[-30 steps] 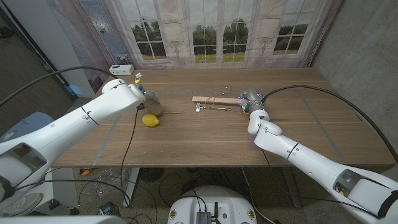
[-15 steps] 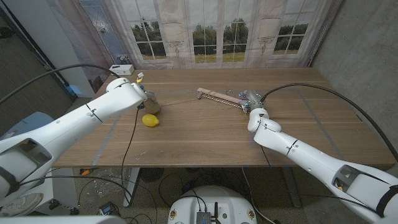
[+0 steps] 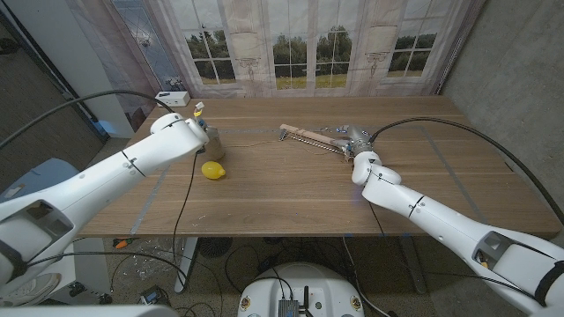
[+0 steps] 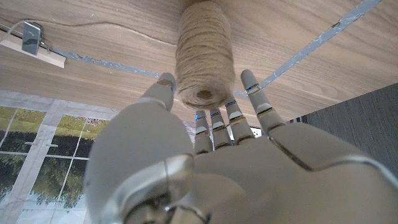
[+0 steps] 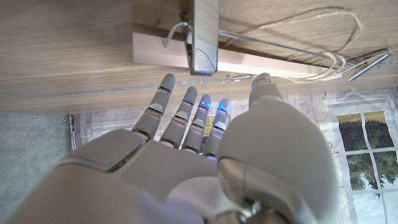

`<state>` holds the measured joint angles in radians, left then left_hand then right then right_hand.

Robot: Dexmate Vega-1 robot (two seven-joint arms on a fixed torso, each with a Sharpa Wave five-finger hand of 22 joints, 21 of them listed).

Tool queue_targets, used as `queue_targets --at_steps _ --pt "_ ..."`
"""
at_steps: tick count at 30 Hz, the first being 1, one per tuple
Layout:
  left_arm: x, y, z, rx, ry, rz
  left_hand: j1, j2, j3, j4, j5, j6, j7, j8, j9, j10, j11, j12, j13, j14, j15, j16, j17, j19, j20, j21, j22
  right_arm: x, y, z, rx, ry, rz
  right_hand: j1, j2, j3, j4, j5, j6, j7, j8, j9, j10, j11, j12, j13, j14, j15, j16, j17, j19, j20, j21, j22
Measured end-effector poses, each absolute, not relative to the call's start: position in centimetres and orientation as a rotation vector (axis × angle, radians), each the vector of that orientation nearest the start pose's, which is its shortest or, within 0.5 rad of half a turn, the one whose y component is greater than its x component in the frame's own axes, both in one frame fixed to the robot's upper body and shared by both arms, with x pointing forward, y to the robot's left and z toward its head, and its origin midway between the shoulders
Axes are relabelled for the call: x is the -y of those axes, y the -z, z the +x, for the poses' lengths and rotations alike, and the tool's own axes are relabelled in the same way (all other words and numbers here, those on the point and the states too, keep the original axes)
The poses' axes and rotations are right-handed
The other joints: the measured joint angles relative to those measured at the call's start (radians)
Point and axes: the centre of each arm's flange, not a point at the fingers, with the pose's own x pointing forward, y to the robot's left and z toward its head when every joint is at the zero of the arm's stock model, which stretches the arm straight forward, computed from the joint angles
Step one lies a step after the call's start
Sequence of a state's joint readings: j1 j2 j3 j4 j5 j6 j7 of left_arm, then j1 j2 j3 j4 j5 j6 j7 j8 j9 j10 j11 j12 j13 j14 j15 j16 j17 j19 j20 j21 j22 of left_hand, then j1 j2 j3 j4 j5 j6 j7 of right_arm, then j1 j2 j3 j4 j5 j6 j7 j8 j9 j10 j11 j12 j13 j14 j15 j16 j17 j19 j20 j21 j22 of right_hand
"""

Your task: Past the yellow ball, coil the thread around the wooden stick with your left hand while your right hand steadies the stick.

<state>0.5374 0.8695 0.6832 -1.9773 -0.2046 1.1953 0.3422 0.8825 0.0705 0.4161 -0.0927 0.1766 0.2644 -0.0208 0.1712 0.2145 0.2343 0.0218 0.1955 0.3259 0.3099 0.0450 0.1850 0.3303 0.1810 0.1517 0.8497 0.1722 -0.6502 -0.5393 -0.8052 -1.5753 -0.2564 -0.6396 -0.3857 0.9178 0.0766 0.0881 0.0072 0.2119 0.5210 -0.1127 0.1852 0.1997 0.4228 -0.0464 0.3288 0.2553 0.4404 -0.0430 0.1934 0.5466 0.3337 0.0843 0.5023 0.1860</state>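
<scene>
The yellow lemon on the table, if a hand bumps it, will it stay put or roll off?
The yellow lemon looks oval and smooth, resting free on the flat wooden table, so it would probably roll. It lies close to the left hand, so a stray nudge seems plausible.

Both arms are glossy white, rounded shells with thin dark seam lines and black cables arching to them. The left hand (image 4: 205, 168) and right hand (image 5: 205, 162) look silvery-grey, fingers seemingly blue-lit between segments.
</scene>
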Motion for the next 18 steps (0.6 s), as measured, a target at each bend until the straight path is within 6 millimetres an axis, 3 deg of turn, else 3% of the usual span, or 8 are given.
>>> queue_targets --at_steps 8,14,18 --pt "-30.3 -6.1 57.7 0.136 -0.427 0.901 -0.106 -0.016 -0.048 0.04 0.0 -0.057 -0.03 0.0 -0.015 -0.052 0.009 0.0 -0.022 -0.067 0.024 0.0 -0.033 -0.058 0.015 -0.05 0.0 18.7 2.2 65.2 0.424 0.265 -0.986 -0.082 0.012 -0.021 0.04 0.0 -0.018 0.018 0.0 0.0 0.0 0.029 -0.015 0.0 -0.016 -0.002 0.008 -0.008 -0.009 0.009 -0.011 0.0" --pt "-30.8 -5.2 57.2 0.186 -0.432 0.865 -0.166 -0.008 -0.07 0.061 0.0 -0.081 -0.034 0.002 -0.019 -0.077 0.019 0.0 -0.038 -0.115 0.044 0.0 -0.055 -0.105 0.037 -0.091 0.0 18.6 2.2 65.0 0.472 0.248 -0.925 -0.113 0.021 -0.027 0.054 0.0 -0.032 0.032 0.0 -0.002 -0.008 0.038 -0.024 -0.005 -0.031 -0.002 0.008 -0.012 -0.012 0.012 -0.011 0.0" --pt "-30.5 -5.3 56.7 0.304 -0.423 0.812 -0.181 0.002 -0.076 0.068 0.0 -0.087 -0.04 0.007 -0.024 -0.077 0.019 0.0 -0.043 -0.121 0.039 0.0 -0.061 -0.114 0.028 -0.096 0.0 18.8 2.4 64.8 0.509 0.234 -0.86 -0.124 0.022 -0.029 0.056 0.0 -0.036 0.036 0.0 -0.005 -0.014 0.043 -0.03 -0.005 -0.036 0.0 0.008 -0.014 -0.012 0.012 -0.019 0.0"
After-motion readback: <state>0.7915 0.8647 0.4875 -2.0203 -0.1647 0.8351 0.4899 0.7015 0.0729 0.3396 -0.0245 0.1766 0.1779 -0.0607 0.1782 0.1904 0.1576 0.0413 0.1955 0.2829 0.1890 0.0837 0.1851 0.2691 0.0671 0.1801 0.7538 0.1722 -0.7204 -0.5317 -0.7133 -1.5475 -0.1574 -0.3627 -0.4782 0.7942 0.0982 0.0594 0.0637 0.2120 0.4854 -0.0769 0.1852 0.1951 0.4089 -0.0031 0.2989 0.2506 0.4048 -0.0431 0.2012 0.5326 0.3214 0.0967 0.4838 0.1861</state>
